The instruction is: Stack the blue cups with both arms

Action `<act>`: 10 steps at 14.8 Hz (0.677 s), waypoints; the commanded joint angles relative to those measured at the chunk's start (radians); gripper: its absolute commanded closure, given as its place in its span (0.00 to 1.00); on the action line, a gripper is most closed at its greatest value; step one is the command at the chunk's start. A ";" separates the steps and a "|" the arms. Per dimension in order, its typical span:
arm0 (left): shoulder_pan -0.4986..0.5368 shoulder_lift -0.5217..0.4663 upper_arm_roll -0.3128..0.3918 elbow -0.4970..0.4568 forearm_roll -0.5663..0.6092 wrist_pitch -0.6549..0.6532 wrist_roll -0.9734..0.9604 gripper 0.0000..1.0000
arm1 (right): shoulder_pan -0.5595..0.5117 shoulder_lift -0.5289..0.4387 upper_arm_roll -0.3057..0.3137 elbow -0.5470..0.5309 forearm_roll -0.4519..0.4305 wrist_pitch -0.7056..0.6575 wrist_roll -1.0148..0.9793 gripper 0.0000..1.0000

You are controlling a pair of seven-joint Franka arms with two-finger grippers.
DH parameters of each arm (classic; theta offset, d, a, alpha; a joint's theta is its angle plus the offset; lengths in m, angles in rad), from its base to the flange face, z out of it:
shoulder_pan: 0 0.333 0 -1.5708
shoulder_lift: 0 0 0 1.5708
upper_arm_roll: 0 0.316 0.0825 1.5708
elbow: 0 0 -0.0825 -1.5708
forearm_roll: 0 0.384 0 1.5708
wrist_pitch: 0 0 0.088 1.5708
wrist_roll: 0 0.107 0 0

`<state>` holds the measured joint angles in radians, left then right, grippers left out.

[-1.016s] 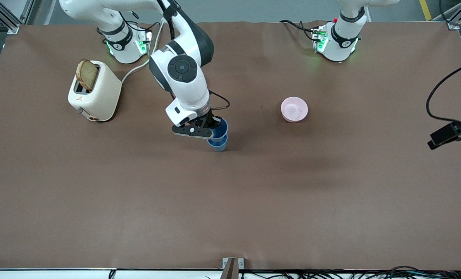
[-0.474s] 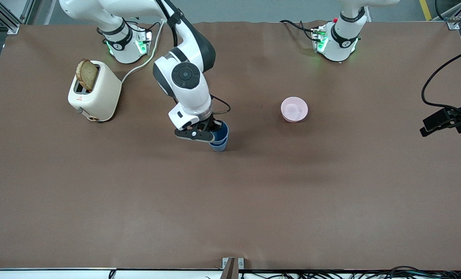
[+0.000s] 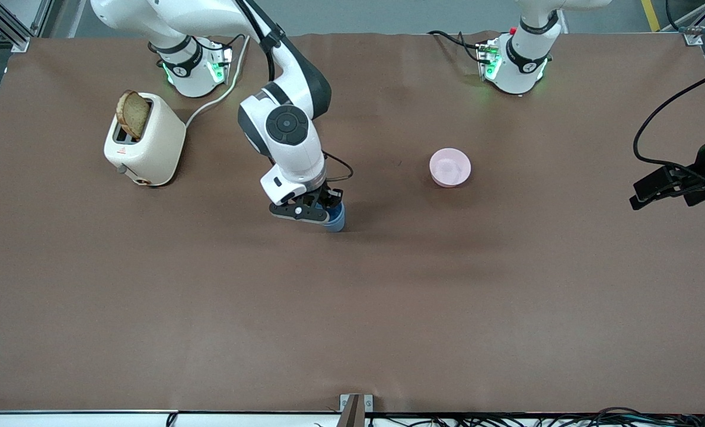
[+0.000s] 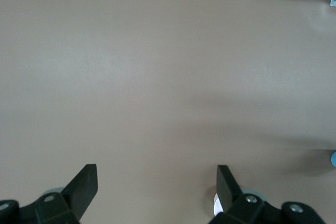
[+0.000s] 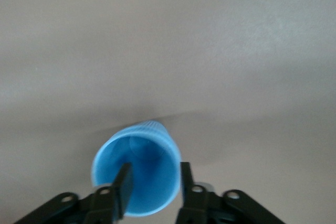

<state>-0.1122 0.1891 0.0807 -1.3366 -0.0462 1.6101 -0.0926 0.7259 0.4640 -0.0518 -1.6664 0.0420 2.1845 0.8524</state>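
Note:
The two blue cups (image 3: 335, 220) stand nested as one stack on the brown table (image 3: 388, 308), near its middle. My right gripper (image 3: 308, 211) is right over the stack. In the right wrist view the upper blue cup (image 5: 142, 156) has one finger (image 5: 125, 182) inside it and the other finger (image 5: 184, 178) just outside its wall. The fingers are a little apart, and the inner one stands clear of the wall. My left gripper (image 3: 654, 185) hangs over the left arm's end of the table. Its fingers are wide open and empty in the left wrist view (image 4: 157, 182).
A pink bowl (image 3: 450, 167) sits between the cup stack and the left arm's end of the table. A cream toaster (image 3: 144, 142) with a slice of bread in it stands near the right arm's base, its cord trailing across the table.
My right gripper has come down and pushed the upper blue cup into the lower one, so the stack is shorter. My left gripper has drifted a little toward the table's middle.

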 commanded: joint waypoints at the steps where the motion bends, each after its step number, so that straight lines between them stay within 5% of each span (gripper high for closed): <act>1: 0.006 -0.039 -0.001 -0.042 0.000 0.007 0.027 0.00 | -0.060 -0.105 -0.003 -0.016 0.007 -0.058 -0.002 0.01; 10: 0.006 -0.069 0.005 -0.039 0.000 0.007 0.034 0.00 | -0.471 -0.404 -0.005 -0.074 -0.030 -0.292 -0.322 0.01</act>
<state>-0.1047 0.1466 0.0852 -1.3468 -0.0461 1.6111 -0.0775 0.3509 0.1396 -0.0784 -1.6645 0.0289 1.8907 0.6137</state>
